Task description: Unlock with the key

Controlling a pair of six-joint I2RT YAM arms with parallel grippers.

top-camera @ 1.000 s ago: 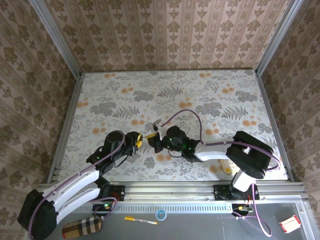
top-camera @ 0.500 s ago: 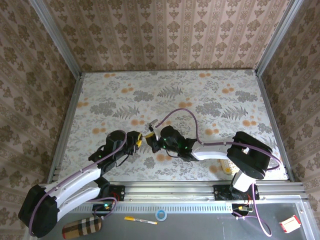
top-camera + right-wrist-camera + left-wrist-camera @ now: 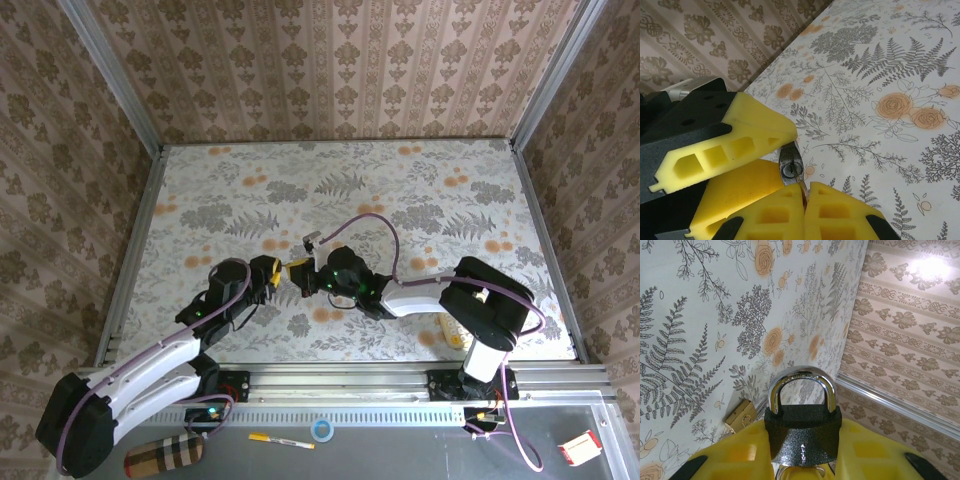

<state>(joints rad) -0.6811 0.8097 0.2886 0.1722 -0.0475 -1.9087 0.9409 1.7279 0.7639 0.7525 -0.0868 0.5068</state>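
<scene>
My left gripper (image 3: 802,442) is shut on a dark speckled padlock (image 3: 802,432), its silver shackle (image 3: 801,382) closed and pointing away from the wrist. In the right wrist view the padlock's underside with its round keyhole (image 3: 790,169) sticks out between the left gripper's yellow fingers (image 3: 740,140). My right gripper (image 3: 805,196) is shut on the key (image 3: 801,181). Just its thin metal blade shows, with the tip at the keyhole; the head is hidden between the pads. From above, the left gripper (image 3: 272,272) and right gripper (image 3: 308,275) meet low over the near middle of the table.
A small brass piece (image 3: 742,415) lies on the flowered table (image 3: 350,190) beside the left finger. Patterned walls close in three sides. Below the near rail (image 3: 340,375) lie a plaid roll (image 3: 165,455), a pen (image 3: 280,440), a tape ring (image 3: 321,430) and a small red-and-white box (image 3: 580,447).
The right gripper has moved left and slightly farther, closing the gap to the left gripper and bringing the key to the padlock's underside. The left gripper has shifted slightly farther.
</scene>
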